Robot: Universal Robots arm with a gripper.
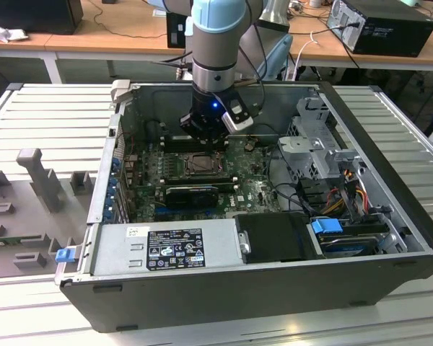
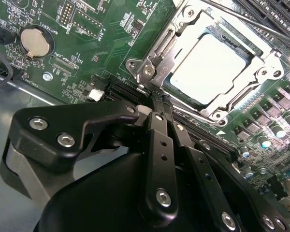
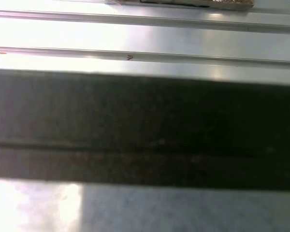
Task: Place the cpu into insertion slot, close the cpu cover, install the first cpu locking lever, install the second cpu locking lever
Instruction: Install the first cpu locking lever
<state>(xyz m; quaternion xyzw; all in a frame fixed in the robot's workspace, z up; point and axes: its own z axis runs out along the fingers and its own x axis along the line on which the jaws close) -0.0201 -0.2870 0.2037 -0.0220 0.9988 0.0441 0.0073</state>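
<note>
the silvery cpu [image 2: 210, 67] lies flat in the insertion slot [image 2: 261, 46] on the green motherboard [image 2: 87, 58], the dark-metal cpu cover [image 2: 181, 41] closed around it.

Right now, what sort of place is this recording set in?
Probably a robotics lab or workshop bench: an opened computer case lies on a ribbed metal table, the arm's tool works over its motherboard, and wooden desks with cables and equipment stand behind.
</note>
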